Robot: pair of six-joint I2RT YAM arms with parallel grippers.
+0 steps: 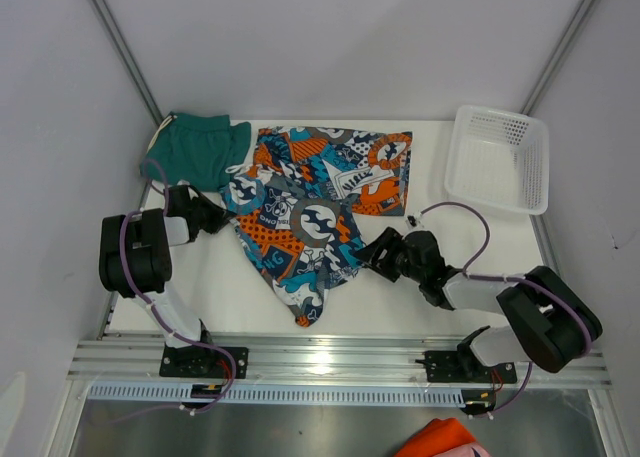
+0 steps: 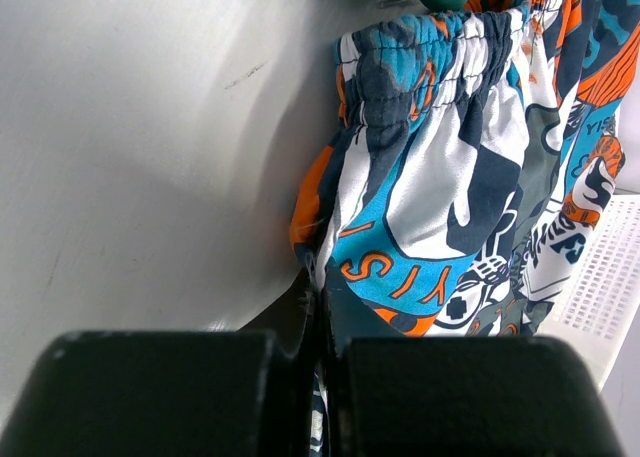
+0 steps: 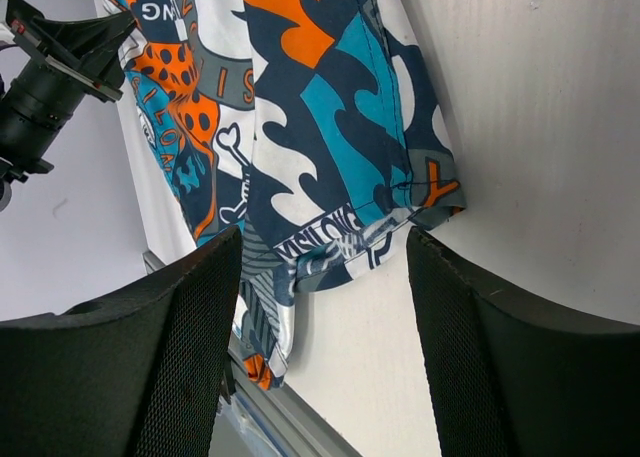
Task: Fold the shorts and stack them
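The printed shorts (image 1: pixel 310 212) lie spread in the middle of the table, one leg reaching the front edge. The teal-green shorts (image 1: pixel 195 147) lie crumpled at the back left, touching the printed pair. My left gripper (image 1: pixel 222 217) is shut on the side edge of the printed shorts (image 2: pixel 450 177); its fingertips (image 2: pixel 325 317) pinch the fabric. My right gripper (image 1: pixel 368 255) is open beside the right leg hem. In the right wrist view it (image 3: pixel 325 307) stands over that hem (image 3: pixel 330 147), with nothing between the fingers (image 3: pixel 180 347).
A white mesh basket (image 1: pixel 498 159) stands at the back right and shows in the left wrist view (image 2: pixel 610 267). A plain orange cloth (image 1: pixel 440 440) lies below the front rail (image 1: pixel 330 357). White walls close in left and right.
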